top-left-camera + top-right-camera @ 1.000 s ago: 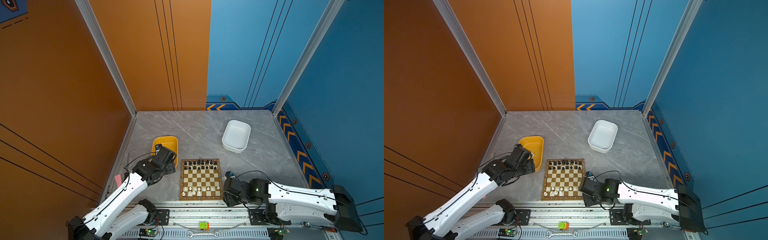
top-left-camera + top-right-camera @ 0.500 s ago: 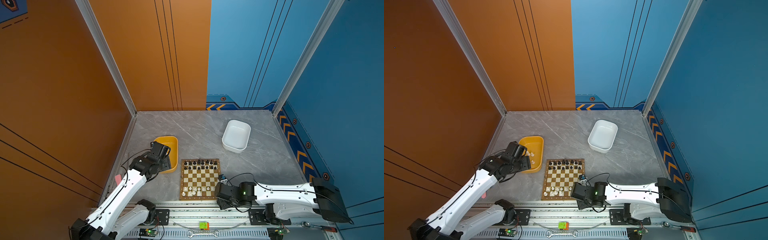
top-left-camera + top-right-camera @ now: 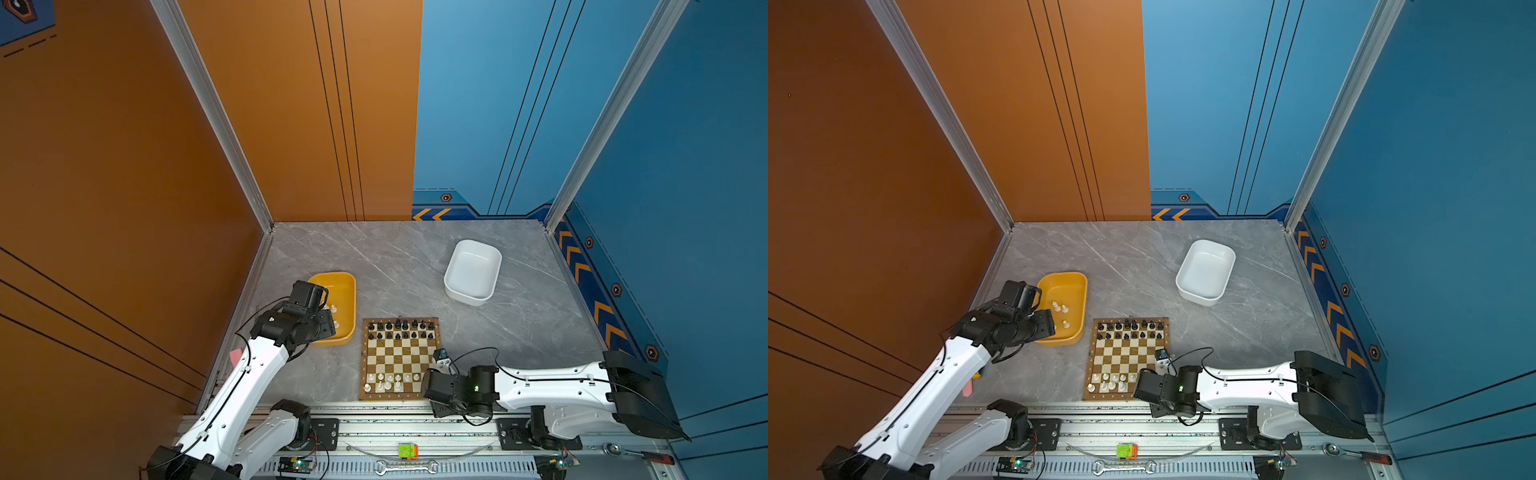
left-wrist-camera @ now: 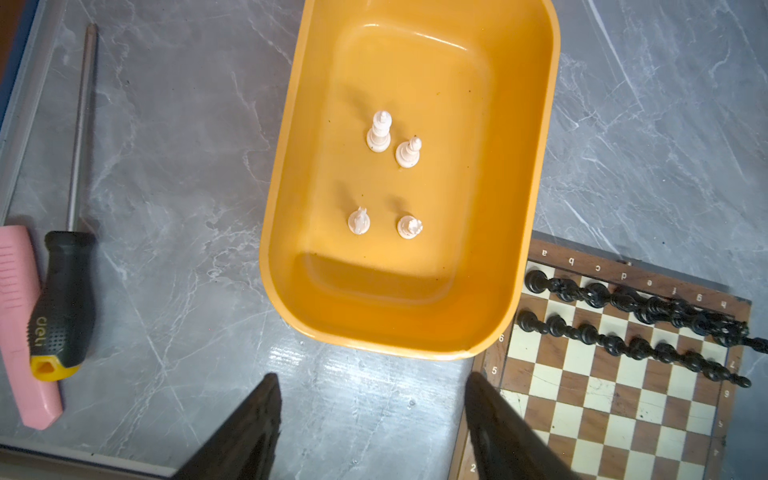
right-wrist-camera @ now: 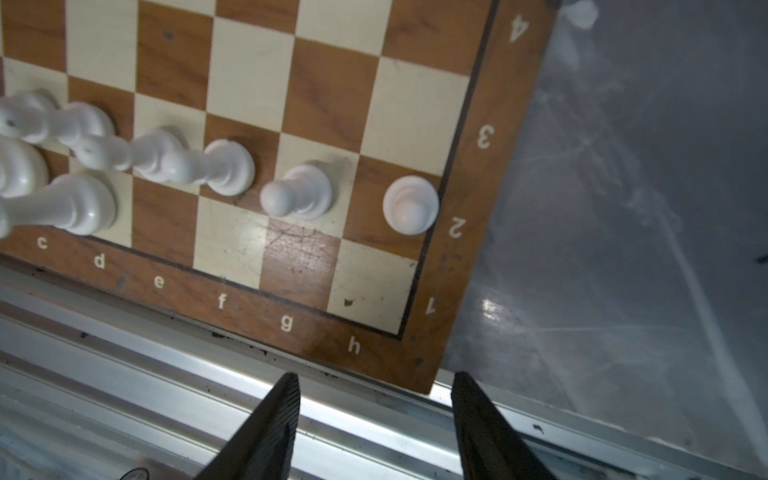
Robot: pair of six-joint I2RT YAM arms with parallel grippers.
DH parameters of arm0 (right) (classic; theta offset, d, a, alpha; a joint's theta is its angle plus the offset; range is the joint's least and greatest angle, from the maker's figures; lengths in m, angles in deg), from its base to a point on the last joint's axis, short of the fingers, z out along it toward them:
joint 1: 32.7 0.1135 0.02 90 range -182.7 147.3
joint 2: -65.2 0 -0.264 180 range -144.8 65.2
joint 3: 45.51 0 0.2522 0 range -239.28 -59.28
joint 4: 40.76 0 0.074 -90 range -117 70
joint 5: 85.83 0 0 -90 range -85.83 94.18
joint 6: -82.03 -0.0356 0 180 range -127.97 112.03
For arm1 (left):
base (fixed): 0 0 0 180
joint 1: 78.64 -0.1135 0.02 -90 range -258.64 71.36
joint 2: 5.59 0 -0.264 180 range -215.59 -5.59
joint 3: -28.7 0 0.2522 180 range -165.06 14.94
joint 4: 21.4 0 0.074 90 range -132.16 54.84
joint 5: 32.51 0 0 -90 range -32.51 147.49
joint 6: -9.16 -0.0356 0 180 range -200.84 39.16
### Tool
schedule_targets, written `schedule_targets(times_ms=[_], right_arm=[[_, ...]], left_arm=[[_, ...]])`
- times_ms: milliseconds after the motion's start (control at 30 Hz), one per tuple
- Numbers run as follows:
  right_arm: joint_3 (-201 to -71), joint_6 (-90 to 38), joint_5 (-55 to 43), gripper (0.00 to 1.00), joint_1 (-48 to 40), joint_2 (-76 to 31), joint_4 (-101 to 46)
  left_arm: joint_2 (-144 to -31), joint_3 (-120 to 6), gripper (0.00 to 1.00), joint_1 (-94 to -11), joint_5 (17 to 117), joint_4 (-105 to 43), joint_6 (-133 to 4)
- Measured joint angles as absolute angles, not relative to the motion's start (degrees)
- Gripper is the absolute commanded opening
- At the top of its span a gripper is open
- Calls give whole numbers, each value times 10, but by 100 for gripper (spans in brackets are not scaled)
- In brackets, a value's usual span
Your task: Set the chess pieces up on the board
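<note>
"Yellow tub [image 4: 544, 124]: what does it hold?"

"Four cream chess pieces [image 4: 379, 132], upright on its floor (two close together, two a little apart). The left gripper [image 4: 372, 376] hangs over the grey table [image 4: 174, 174] just short of the tub, jaws spread wide with nothing between them."

"And the board [image 3: 398, 356]?"

"Just beside the tub, corner to corner; I cannot tell whether they touch. Black pieces [image 3: 401, 329] fill its two far rows, and white pieces [image 3: 388, 381] stand in its two near rows."

"Right gripper [image 5: 374, 376]?"

"Parted and empty, over the metal rail [image 5: 124, 374] at the board's h1 corner. The white pawn [image 5: 410, 204] on h2 stands nearest to it. A white tub [image 3: 471, 297] sits well apart, beyond the board."
</note>
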State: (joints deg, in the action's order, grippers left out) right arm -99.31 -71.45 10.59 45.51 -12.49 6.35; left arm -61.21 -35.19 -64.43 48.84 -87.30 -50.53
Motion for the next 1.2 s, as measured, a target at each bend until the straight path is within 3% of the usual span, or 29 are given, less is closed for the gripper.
schedule_targets(times_ms=[1200], right_arm=[[-1000,-764,133,60,470,-146,64]], left_arm=[[-617,-360,71,-656,502,-873,-530]])
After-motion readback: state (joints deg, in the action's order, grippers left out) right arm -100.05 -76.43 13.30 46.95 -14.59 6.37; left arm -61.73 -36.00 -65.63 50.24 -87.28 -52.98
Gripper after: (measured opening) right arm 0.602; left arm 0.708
